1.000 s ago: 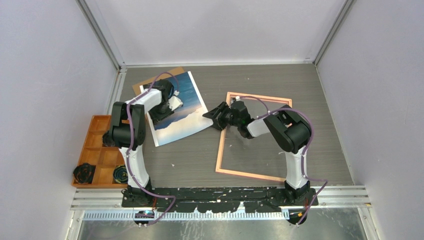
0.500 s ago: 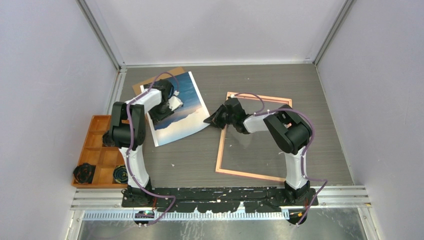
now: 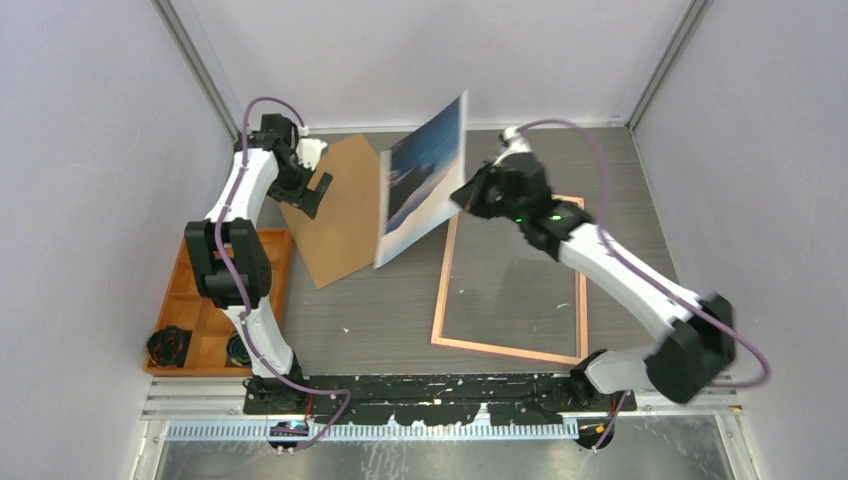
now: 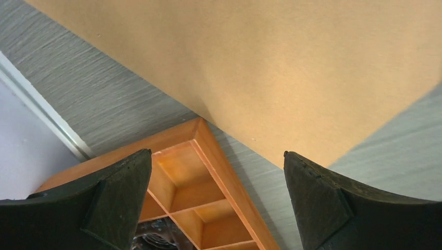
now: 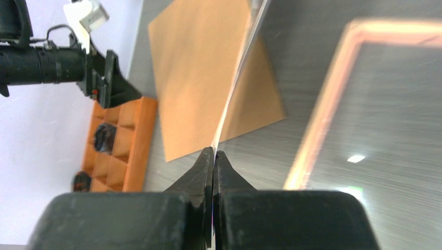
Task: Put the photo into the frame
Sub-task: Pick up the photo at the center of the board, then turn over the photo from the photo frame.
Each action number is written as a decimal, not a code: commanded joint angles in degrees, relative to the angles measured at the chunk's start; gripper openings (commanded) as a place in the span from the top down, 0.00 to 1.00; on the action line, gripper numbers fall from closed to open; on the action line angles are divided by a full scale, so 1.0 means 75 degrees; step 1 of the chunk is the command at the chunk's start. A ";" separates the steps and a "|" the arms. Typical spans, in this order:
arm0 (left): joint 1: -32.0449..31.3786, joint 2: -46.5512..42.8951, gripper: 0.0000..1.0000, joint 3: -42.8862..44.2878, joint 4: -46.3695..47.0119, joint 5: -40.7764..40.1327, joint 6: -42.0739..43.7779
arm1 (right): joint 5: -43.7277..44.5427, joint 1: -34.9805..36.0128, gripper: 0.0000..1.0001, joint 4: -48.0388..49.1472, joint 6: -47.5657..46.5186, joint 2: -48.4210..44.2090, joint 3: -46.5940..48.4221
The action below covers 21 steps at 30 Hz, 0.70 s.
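Observation:
The photo [image 3: 425, 180] hangs in the air, tilted steeply, between the brown backing board and the frame. Its sea-and-mountain side faces the top camera. My right gripper [image 3: 464, 197] is shut on its right edge. In the right wrist view the print [image 5: 241, 78] shows edge-on, rising from the shut fingertips of that gripper [image 5: 213, 152]. The pink-edged frame [image 3: 438, 300] lies flat on the table right of centre, and its border [image 5: 318, 120] is blurred in the right wrist view. My left gripper [image 3: 312, 196] is open and empty at the back left, over the board's left edge, its jaws [image 4: 216, 153] wide apart.
The brown backing board [image 3: 340, 210] [image 4: 260, 62] [image 5: 198, 78] lies flat left of the photo. An orange compartment tray [image 3: 190, 280] [image 4: 229, 177] sits at the left edge with two black round items [image 3: 168, 345] in its near cells. Something glossy reflects light inside the frame [image 3: 515, 280].
My right gripper shut on the photo's corner and lifted it off the board, up and toward the back. My left gripper let go, opened wide and withdrew to the back left.

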 commanded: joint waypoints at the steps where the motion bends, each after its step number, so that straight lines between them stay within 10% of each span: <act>1: -0.0136 -0.0672 0.00 -0.0355 -0.0448 0.1082 -0.0447 | 0.2207 -0.0110 0.99 -0.3862 -0.2467 -0.1882 0.1402; 11: -0.0218 -0.1201 0.00 -0.1297 -0.0279 0.1576 -0.0531 | 0.3860 0.1095 0.99 -0.8050 -0.3374 -0.1141 0.4579; 21: -0.0222 -0.1689 0.00 -0.1467 -0.0363 0.1642 -0.0428 | 0.4581 0.2774 0.99 -0.9522 -0.1959 0.1229 0.3768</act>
